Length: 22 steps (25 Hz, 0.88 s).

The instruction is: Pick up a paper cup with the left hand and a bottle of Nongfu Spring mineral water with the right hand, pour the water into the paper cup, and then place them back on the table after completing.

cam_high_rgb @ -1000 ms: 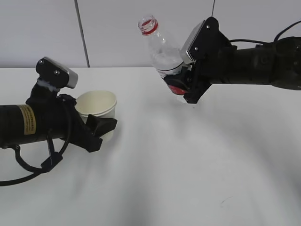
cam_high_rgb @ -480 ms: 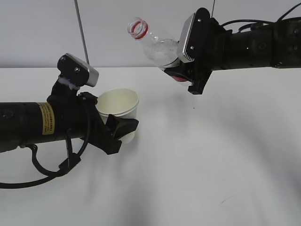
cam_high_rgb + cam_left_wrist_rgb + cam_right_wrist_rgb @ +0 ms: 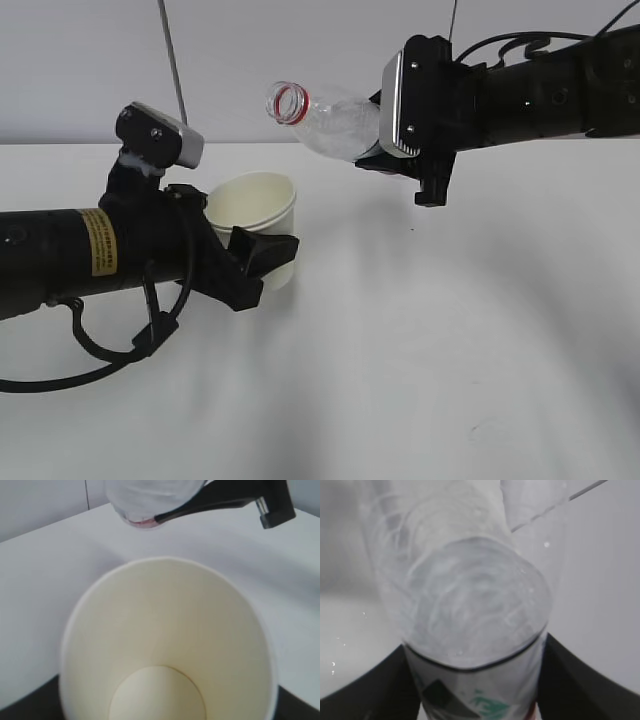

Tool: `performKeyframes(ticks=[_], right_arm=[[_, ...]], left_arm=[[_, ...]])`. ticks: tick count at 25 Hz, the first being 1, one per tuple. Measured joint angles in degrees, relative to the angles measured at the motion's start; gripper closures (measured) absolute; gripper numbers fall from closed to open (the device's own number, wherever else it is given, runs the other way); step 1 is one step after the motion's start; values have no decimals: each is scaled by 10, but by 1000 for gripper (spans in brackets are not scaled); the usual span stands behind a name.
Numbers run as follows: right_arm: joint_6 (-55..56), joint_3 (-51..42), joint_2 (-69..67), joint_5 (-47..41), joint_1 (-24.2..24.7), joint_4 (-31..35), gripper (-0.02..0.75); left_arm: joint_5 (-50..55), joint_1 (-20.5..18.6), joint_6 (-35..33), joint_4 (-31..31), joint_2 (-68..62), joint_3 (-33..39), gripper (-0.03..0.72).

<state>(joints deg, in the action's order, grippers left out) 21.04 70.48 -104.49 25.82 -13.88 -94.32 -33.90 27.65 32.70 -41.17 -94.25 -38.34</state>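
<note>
Holding the paper cup point(image 3: 255, 225) in my left hand point(image 3: 250, 262), I have it clamped between both fingers, raised off the table point(image 3: 400, 360) and upright. From my left wrist the cup point(image 3: 167, 640) looks dry inside, its bottom bare. My right hand point(image 3: 400, 165) is closed around the lower body of the water bottle point(image 3: 325, 118), which lies nearly level with its uncapped, red-ringed mouth pointing left, above the cup and slightly to its right. In the right wrist view the bottle point(image 3: 470, 605) fills the frame and water sits pooled in its body; no stream shows yet.

My judgement is that the pour is about to begin, and the risks are mostly about alignment. If the mouth is not truly over the rim when I tip further, the first gush would land on the table or run down the outside of the cup. A fast tilt could send water out in gulps and overshoot the far rim. Squeezing the thin cup harder would buckle it, and the added weight of water might let it slip or tilt in my fingers.
</note>
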Motion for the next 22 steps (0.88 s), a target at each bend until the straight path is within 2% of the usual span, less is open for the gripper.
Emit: performKeyframes(ticks=[9,22], right_arm=[[0,9,0,1,0,-31,290],[-12,9,0,6,0,-83,290]], left_arm=[[-21,17,0,-1,-7,0,253],[-58,18,0,-1,-56,-18,253]])
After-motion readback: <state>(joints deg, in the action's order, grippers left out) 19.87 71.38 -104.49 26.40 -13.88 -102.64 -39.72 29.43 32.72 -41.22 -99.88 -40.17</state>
